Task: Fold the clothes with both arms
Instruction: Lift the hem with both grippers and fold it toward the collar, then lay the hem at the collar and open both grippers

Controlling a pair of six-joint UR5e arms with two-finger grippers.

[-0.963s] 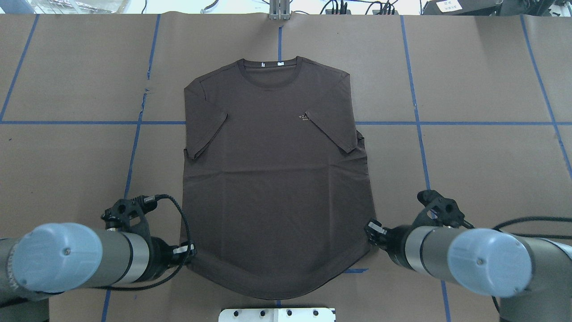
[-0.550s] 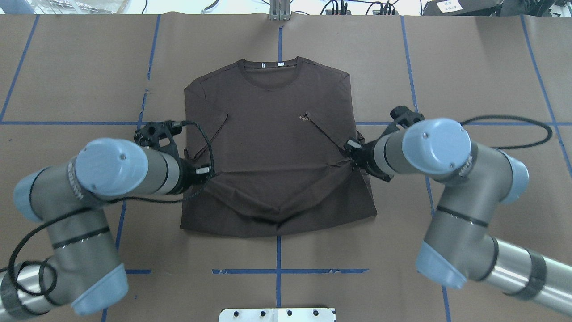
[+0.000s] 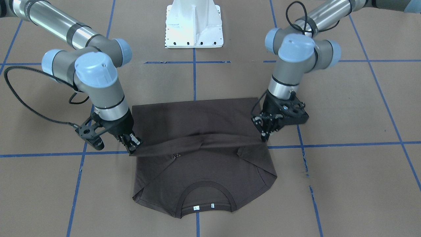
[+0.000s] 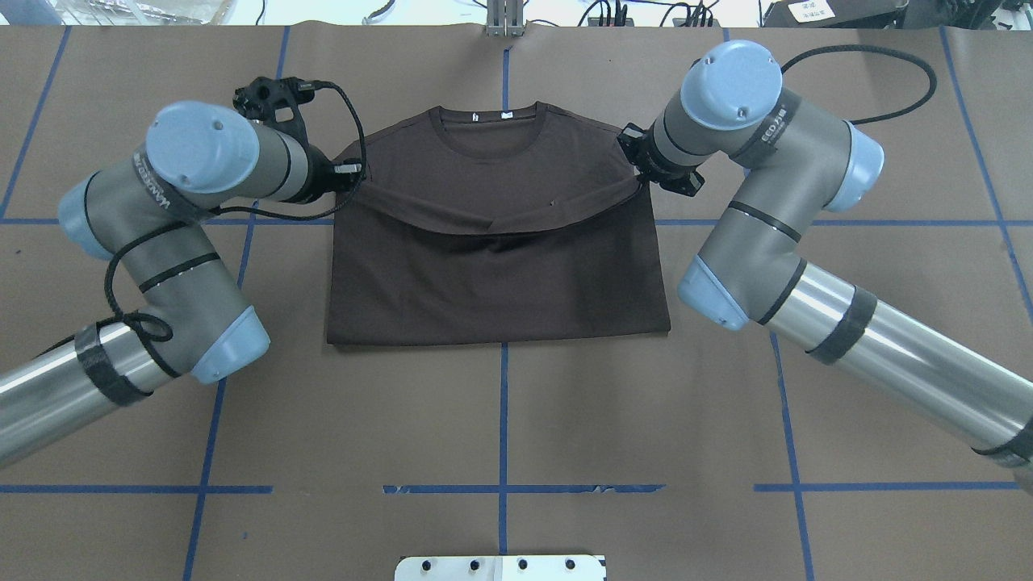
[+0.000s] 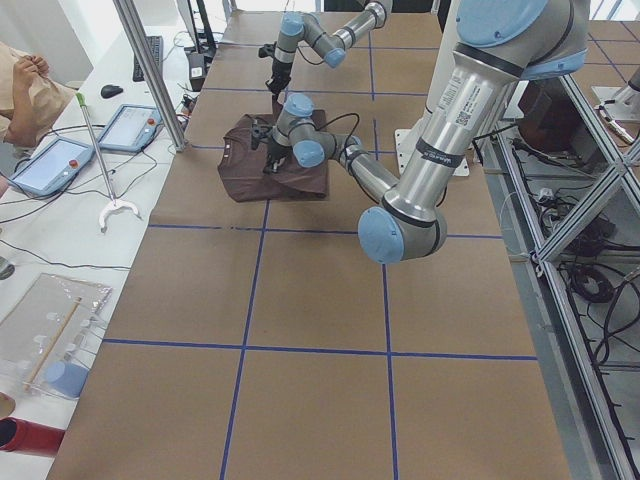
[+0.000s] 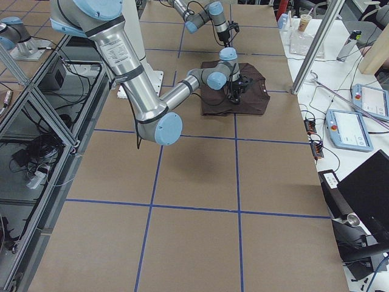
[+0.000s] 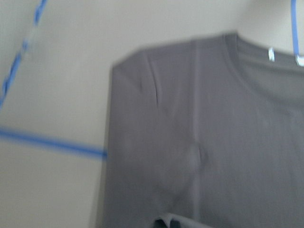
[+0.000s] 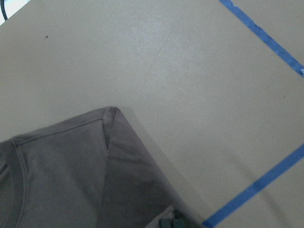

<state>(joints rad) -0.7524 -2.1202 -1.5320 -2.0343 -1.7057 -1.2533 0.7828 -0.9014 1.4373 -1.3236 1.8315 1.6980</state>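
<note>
The dark brown T-shirt [image 4: 496,274] lies on the brown paper table, its lower half doubled over toward the collar [image 4: 488,129]. My left gripper [image 4: 355,171] is shut on one corner of the lifted hem at the shirt's left shoulder. My right gripper [image 4: 637,179] is shut on the other hem corner at the right shoulder. The hem [image 3: 200,140] sags between the two grippers, a little above the chest. From the front, the left gripper [image 3: 263,135] is on the right and the right gripper [image 3: 133,148] on the left. The left wrist view looks down on the shoulder and collar [image 7: 247,61].
The white pedestal base [image 3: 194,26] stands at the robot's edge of the table. Blue tape lines [image 4: 503,420] grid the paper. A side bench with tablets [image 5: 50,165] and a person's arm [image 5: 25,85] runs along the far side.
Both grippers have carried the hem from the near edge over the shirt toward the collar. The fold edge has moved up the table, and the sleeves are now partly covered.
</note>
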